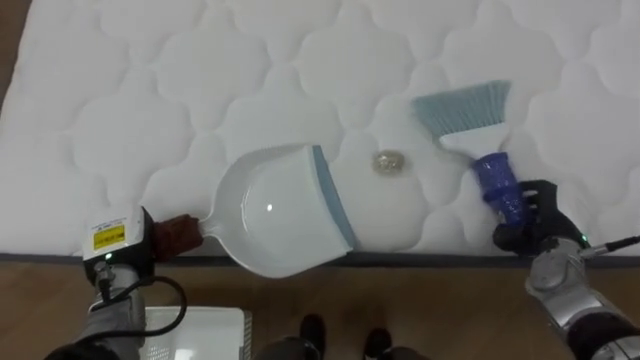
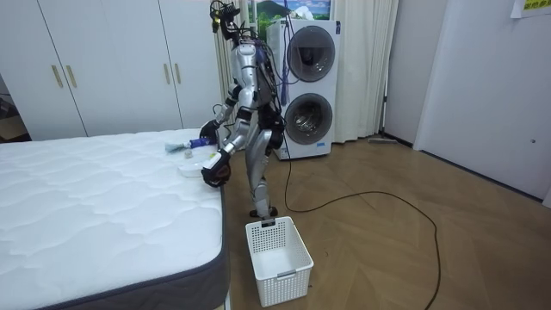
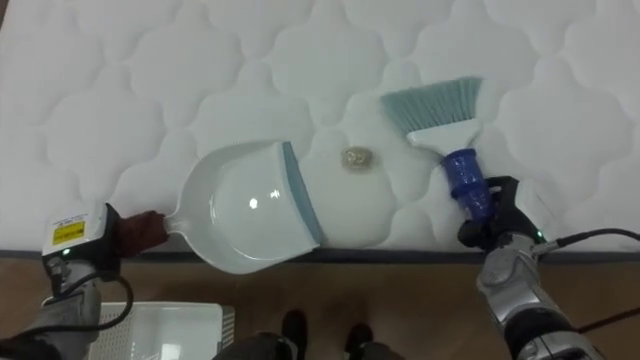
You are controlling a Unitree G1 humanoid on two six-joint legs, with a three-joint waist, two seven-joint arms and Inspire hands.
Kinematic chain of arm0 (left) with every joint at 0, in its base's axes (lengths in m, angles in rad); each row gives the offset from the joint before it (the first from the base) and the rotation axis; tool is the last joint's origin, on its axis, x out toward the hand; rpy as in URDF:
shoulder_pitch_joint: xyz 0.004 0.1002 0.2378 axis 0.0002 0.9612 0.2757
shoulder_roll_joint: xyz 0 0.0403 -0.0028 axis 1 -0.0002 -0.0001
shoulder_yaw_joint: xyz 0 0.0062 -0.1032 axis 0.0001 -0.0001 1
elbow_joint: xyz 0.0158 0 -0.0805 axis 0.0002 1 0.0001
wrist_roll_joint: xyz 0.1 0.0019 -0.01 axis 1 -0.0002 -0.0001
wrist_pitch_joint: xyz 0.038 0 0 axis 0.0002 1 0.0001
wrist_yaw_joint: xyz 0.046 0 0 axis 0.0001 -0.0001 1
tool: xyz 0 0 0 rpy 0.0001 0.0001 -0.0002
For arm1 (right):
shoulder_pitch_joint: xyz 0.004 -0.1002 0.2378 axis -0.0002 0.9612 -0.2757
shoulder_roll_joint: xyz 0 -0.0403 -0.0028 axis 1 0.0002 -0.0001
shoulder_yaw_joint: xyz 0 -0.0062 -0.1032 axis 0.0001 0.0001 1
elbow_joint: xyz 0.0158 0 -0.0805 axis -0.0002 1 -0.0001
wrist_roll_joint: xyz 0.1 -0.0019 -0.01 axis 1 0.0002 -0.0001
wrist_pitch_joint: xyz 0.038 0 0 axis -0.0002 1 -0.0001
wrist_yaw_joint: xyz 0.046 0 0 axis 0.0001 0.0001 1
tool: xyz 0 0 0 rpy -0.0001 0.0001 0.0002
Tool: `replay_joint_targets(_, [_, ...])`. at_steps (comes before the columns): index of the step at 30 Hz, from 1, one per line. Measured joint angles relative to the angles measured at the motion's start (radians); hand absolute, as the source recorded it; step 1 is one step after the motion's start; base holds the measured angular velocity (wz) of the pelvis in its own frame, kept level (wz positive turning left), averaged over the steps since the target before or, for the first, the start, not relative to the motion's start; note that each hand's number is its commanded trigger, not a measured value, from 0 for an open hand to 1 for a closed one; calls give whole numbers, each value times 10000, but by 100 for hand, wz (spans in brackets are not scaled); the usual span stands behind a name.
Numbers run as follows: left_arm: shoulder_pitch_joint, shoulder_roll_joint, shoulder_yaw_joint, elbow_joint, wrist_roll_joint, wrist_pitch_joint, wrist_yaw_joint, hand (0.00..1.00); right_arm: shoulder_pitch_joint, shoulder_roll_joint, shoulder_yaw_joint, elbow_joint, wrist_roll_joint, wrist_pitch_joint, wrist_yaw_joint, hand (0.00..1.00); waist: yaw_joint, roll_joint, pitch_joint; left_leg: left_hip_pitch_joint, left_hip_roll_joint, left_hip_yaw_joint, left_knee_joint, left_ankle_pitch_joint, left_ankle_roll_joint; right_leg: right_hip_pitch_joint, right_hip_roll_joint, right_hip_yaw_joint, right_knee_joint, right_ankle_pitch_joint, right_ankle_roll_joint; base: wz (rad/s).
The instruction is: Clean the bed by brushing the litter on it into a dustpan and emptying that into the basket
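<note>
White mattress [image 1: 120, 90]: quilted; robot stands at its near edge.
Left hand [image 1: 125, 240]: clenched round the brown handle of the dustpan [image 1: 270, 215], at the mattress edge.
Basket [image 1: 200, 335]: white, on the floor by the robot's feet.
Dustpan: white, lying on the mattress, blue-grey lip facing right.
Scrap [image 1: 390, 162]: small, pale, crumpled; on the mattress between the lip and the brush [image 1: 465, 108], touching neither.
Brush: pale-blue bristles, blue handle.
Right hand [image 1: 525, 225]: closing on the brush handle, not yet gripping it.
</note>
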State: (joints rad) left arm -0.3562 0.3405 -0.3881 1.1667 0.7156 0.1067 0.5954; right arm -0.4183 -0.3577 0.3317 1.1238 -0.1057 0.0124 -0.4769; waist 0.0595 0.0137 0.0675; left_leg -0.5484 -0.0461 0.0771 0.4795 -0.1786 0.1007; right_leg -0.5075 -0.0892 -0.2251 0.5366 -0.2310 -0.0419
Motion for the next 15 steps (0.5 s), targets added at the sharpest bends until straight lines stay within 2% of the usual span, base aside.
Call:
replay_joint_targets(6, [-11,0,0,-3,-5,14,1,100,-87,-3,-9,207,179,-32,2,100,-15,-1,-2,0,-3,1,-20,2,-1,-13,-11,-22,-1,0,0,0])
replay_joint_targets(15, [-148,21,2,9,21,65,3,100,-87,-4,-14,559,1373,20,150,100,-17,-6,-4,-41,0,1,46,2,0,-20,0,-4,14,-1,0,0])
